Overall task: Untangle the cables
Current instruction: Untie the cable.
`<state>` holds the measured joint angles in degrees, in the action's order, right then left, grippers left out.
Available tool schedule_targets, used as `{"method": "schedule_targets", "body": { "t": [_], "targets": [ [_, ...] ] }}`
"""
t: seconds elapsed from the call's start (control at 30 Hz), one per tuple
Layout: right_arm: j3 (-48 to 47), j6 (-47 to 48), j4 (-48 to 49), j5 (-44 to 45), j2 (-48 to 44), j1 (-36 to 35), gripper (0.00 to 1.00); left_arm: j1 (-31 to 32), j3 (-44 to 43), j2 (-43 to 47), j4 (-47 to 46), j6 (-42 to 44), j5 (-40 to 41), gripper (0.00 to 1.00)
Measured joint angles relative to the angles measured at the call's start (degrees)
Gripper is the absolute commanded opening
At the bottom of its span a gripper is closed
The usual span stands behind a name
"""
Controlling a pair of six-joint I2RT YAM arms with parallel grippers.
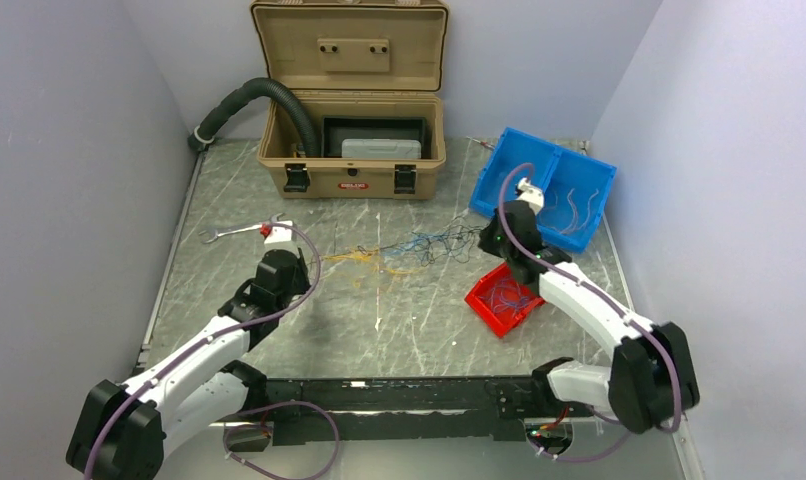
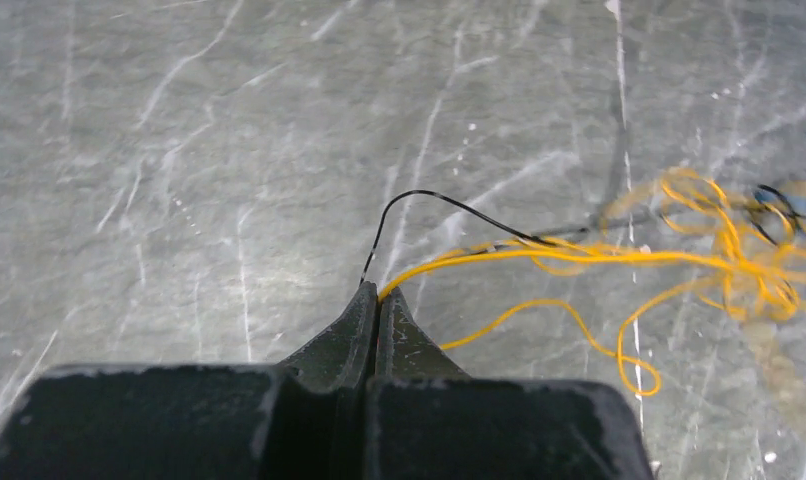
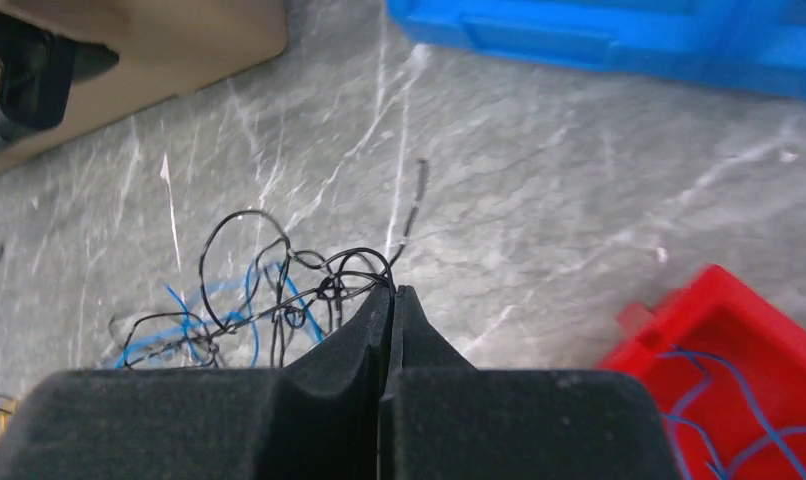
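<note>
The cables (image 1: 419,248) lie in a loose tangle mid-table, yellow-orange on the left, blue and black on the right. My left gripper (image 1: 311,260) is at the tangle's left end. In the left wrist view it (image 2: 379,292) is shut on a yellow-orange wire (image 2: 579,256), and a thin black wire (image 2: 419,195) also leaves the tips. My right gripper (image 1: 484,240) is at the tangle's right end. In the right wrist view it (image 3: 391,290) is shut on a black wire (image 3: 279,250) that runs into the black and blue knot (image 3: 219,320).
An open tan toolbox (image 1: 351,170) stands at the back, with a black corrugated hose (image 1: 249,100) to its left. A blue bin (image 1: 544,185) holds wires at the back right. A red bin (image 1: 504,298) with blue wires sits by the right arm. A wrench (image 1: 229,233) lies at the left.
</note>
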<state>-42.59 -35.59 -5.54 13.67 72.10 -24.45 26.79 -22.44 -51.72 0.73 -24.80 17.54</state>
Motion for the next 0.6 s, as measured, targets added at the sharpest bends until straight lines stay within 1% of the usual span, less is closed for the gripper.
{"method": "schedule_targets", "body": {
  "t": [0.1,0.27,0.43,0.5,0.6],
  "targets": [
    [0.7,-0.5,-3.0,-0.1,-4.8,3.5,0.00,0.0,-0.5,0.0,2.1,-2.1,3.3,0.00],
    [0.6,-0.5,-6.6,-0.5,-8.8,5.7,0.00,0.0,-2.4,-0.2,5.5,-5.9,8.5,0.00],
    [-0.3,-0.8,-11.3,0.4,-11.5,8.5,0.00,0.3,-6.2,-2.6,12.5,-14.3,15.7,0.00],
    [-0.8,-0.6,-12.7,3.1,-13.0,10.4,0.00,0.1,-7.8,-4.0,16.5,-17.5,20.1,0.00],
    [-1.1,0.3,-13.1,4.9,-15.1,12.7,0.00,-0.5,-8.2,-5.5,20.1,-19.5,24.0,0.00]
  ]
}}
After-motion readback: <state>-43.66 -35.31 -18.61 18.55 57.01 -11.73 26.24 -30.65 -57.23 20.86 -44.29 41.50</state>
